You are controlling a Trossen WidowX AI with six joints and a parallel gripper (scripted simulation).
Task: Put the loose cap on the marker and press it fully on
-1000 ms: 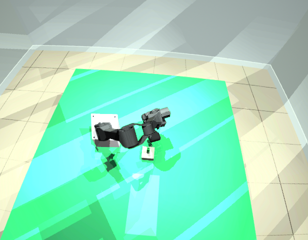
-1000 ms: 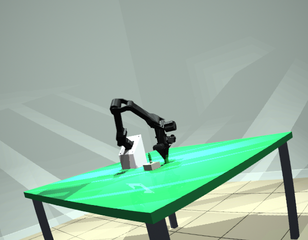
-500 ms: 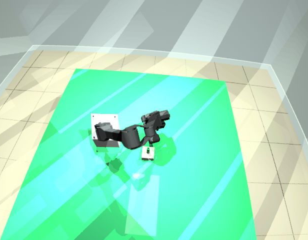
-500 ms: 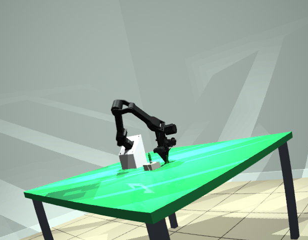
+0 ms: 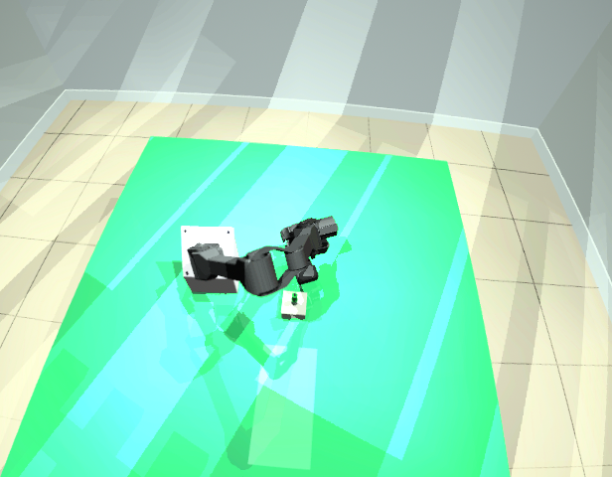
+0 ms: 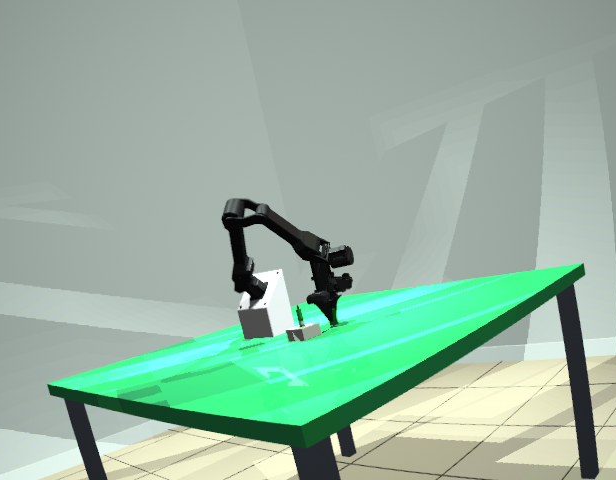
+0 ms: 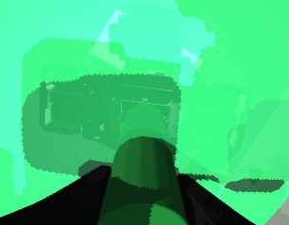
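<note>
The holder block [image 5: 300,309] [image 6: 304,331] sits on the table, with the marker [image 5: 294,297] [image 6: 300,315] standing upright in it, its dark green tip uncovered. A corner of the block shows at the lower right of the wrist view. My gripper [image 6: 333,323] [image 7: 143,180] points down beside the block and is shut on the green cap [image 7: 144,159]. The cap is upright between the two black fingers, at table height or barely above it. In the top view the arm hides the cap and the fingertips.
The white base box [image 5: 210,236] [image 6: 281,304] that carries the arm stands close to the holder block. The arm arches from it over to the gripper. The green table [image 5: 424,216] [image 6: 427,330] has strong light stripes and shadows across it.
</note>
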